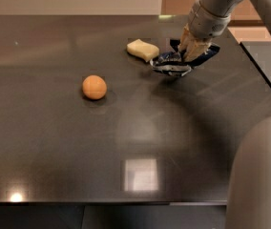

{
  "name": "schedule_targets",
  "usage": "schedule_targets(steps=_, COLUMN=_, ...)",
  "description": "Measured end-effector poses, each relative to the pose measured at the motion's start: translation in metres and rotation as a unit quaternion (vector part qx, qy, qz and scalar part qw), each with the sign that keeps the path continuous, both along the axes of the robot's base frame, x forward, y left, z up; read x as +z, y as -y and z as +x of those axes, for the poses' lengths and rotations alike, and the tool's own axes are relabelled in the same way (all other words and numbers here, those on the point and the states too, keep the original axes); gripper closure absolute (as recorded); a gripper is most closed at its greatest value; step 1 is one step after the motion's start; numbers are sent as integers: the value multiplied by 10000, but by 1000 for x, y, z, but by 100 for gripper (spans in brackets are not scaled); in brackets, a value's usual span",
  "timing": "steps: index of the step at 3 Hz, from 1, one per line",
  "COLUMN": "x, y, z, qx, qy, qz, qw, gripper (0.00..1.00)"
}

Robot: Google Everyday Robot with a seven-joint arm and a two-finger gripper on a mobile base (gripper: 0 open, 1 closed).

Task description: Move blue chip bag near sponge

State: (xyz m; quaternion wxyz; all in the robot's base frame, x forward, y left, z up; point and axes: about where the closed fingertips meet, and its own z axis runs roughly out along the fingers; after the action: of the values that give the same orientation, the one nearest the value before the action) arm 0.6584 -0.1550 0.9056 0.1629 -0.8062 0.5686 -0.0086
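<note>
Our gripper (191, 51) clamps the blue chip bag (172, 66), just at the sponge's (142, 50) four o'clock; the orange ball (94, 87) sits well apart.
</note>
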Motion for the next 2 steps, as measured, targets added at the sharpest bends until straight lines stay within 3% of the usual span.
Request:
schedule_targets(steps=1, x=8, y=-13, z=17, qx=115, qy=290, qz=20, qw=9995, gripper=100)
schedule_targets(steps=2, x=7, y=-15, z=36, qx=114, qy=463, qz=-56, qw=9988, gripper=84)
